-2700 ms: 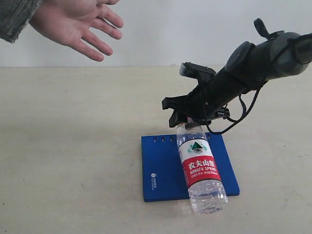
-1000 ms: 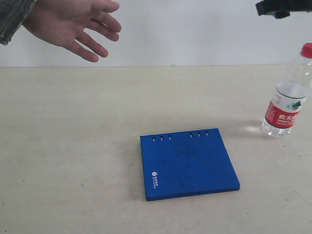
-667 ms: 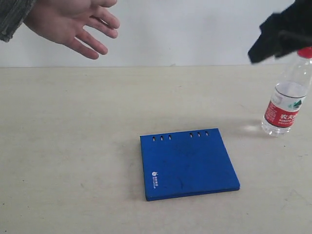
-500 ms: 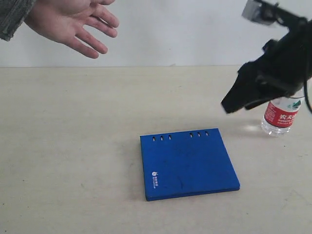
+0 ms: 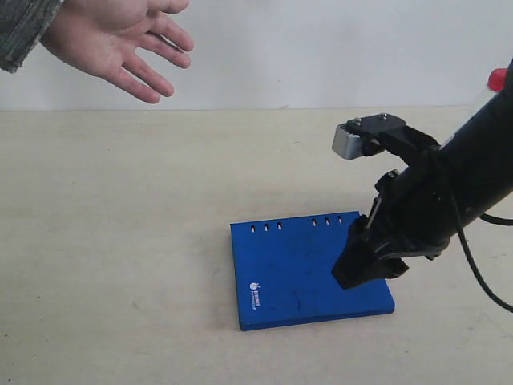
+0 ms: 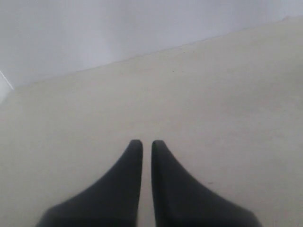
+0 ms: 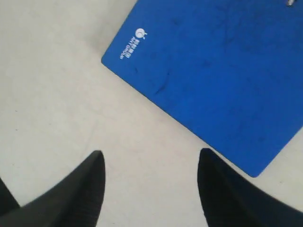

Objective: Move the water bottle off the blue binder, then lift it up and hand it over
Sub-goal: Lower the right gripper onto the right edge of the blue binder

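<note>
The blue binder [image 5: 292, 269] lies flat on the table, nothing resting on it; its white logo is near the front left corner. Only the red cap of the water bottle [image 5: 498, 78] shows at the far right, the rest hidden behind my right arm. My right gripper [image 5: 354, 269] hangs low over the binder's right front part, open and empty. In the right wrist view the right gripper [image 7: 149, 158] stands over bare table beside the binder [image 7: 218, 71]. My left gripper [image 6: 147, 143] is shut on nothing above bare table, out of the exterior view.
A person's open hand [image 5: 112, 40] is held out, palm up, above the table's far left. The beige table [image 5: 120, 241] runs back to a white wall.
My right arm has left the standing bottle at the far right, come down and swung left to the binder. The bottle had earlier lain on the binder; the hand barely moved.
</note>
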